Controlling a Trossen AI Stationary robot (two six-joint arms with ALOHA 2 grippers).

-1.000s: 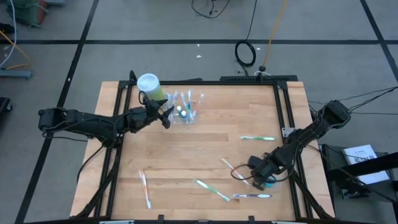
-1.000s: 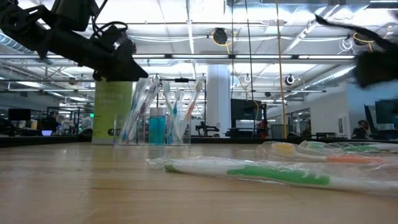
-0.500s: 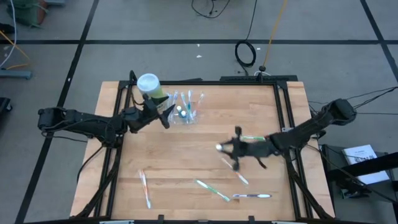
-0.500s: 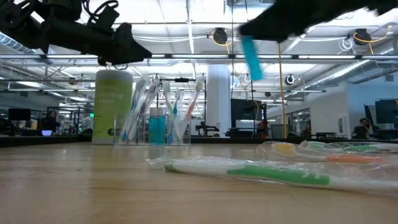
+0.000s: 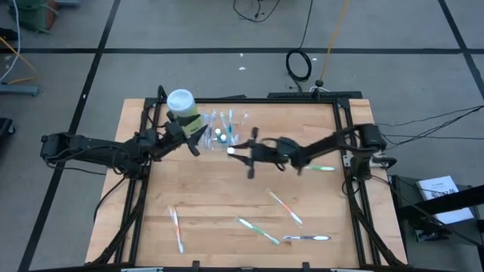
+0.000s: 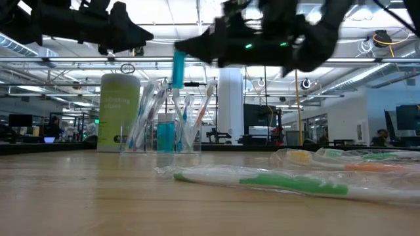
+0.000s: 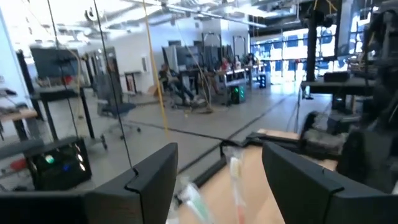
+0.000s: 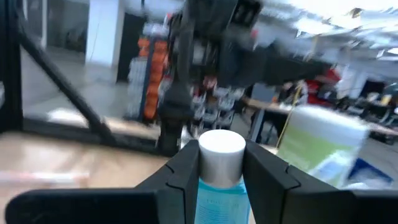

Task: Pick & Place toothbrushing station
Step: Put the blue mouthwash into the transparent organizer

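The clear cup stands at the table's far left and holds several toothbrushes and a blue tube. A light-green bottle stands to its left. My right gripper hovers just near-right of the cup, shut on a small blue toothpaste tube with a white cap. My left gripper is open, raised beside the bottle and left of the cup, with nothing between its fingers. My right gripper pinches the toothpaste tube between its two fingers at the white cap and the shoulder just under it. The fingers reach in about level from the table's right side. The tube stands upright, cap up, its blue body hanging below the fingers above the cup's height.
Loose toothbrushes lie on the wood: one at the right, one near the middle, two near the front edge and one at the front left. A wrapped green one lies nearest the low camera.
My right gripper has swept from the near right corner toward the table's far left, up to the cup, rising and turning from pointing down to about level, carrying the tube lifted clear. My left gripper has risen a little and drawn back from the cup.
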